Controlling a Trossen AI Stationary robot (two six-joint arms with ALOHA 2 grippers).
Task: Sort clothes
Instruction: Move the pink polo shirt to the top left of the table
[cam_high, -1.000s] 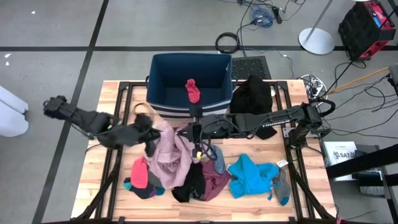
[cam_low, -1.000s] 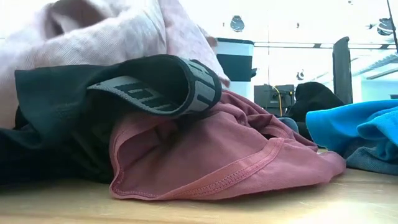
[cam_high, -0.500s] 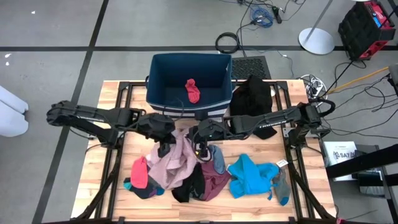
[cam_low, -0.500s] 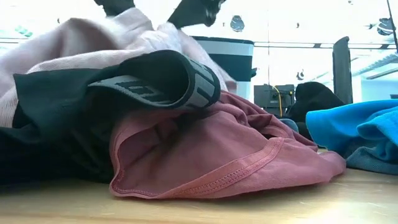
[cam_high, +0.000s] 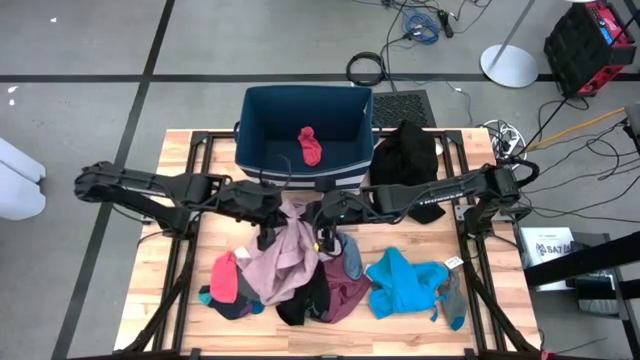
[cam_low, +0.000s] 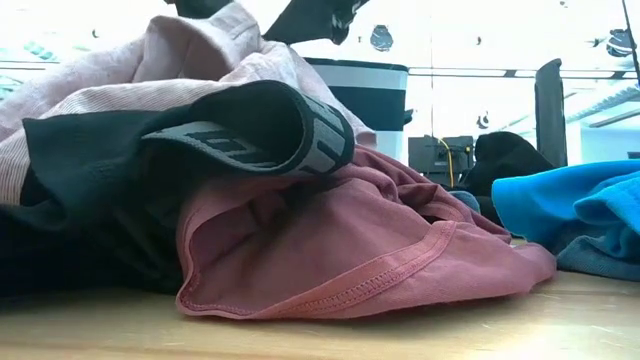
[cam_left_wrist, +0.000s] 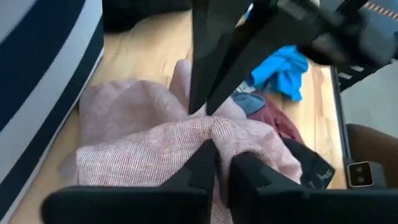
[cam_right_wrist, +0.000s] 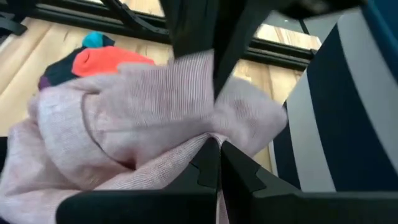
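Likely robotics lab: taped concrete floor, loose cables, framed wooden table.

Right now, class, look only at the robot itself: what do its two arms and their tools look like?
Both arms are slender, dark, jointed links with black cabling running along them. The left tool and the right tool each end in two flat, black, tapering fingers. No markings can be made out on them.

A pale pink garment lies beside a maroon one, a bright blue one, and a red sock in the dark blue, white-striped bin.
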